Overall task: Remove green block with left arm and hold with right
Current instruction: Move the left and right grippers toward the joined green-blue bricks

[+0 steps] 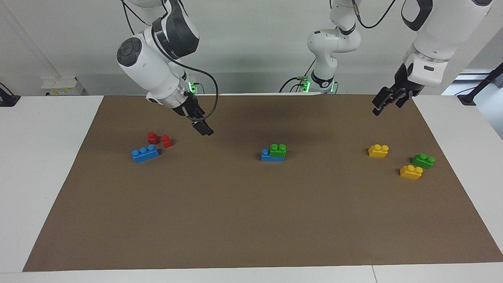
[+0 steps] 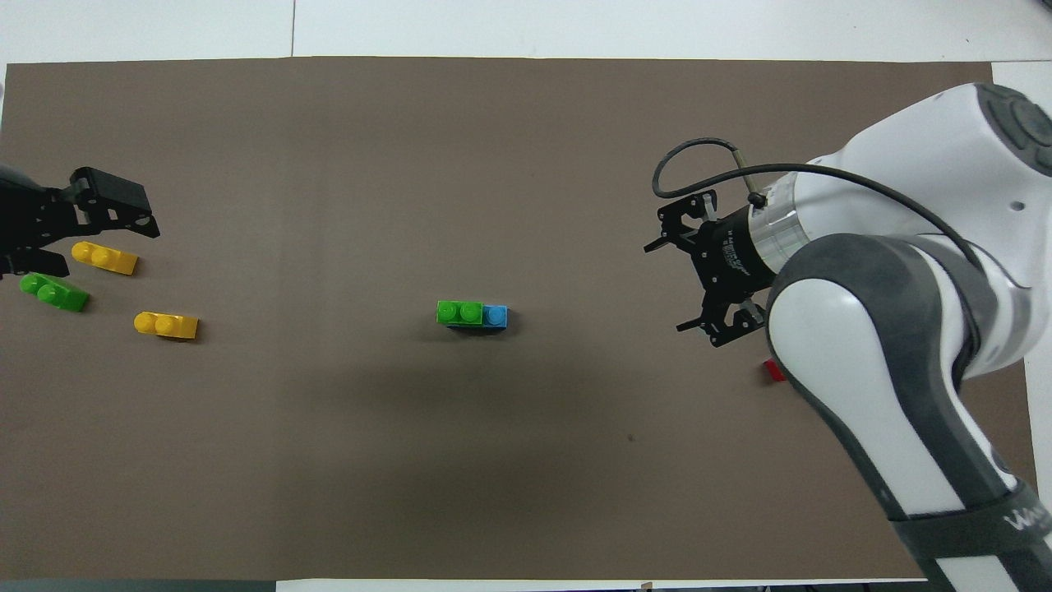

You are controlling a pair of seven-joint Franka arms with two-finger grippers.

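The white counter (image 1: 51, 165) carries a large brown mat (image 1: 251, 220) that fills most of both frames; its lower half in the facing view is bare, and broad white wedges show past its side edges. The mat looks matte and paper-like, flat to its edges.

The right arm, glossy white with dark grey joints, enters the upper left of the facing view, and the right tool (image 1: 202, 127) hangs in the air above the mat, just up and to the right of the red pieces. In the overhead view its black fingers (image 2: 664, 244) stand wide apart. The left arm comes in at the upper right of the facing view; the left tool (image 1: 383, 103) hangs over the mat's upper right corner area, above the yellow bricks. Its fingers are spread wide.

The green block (image 1: 278, 151) sits near the centre of both frames, pressed onto one end of a blue brick (image 1: 268, 156). It is bright, smooth plastic with two round studs, and one blue stud shows uncovered beside it. Open mat surrounds this pair on every side.

At left centre of the facing view lie a second blue brick (image 1: 145, 153) and two small red pieces (image 1: 159, 139). At right centre lie two yellow bricks (image 1: 378, 150) and a darker green brick (image 1: 423, 160).
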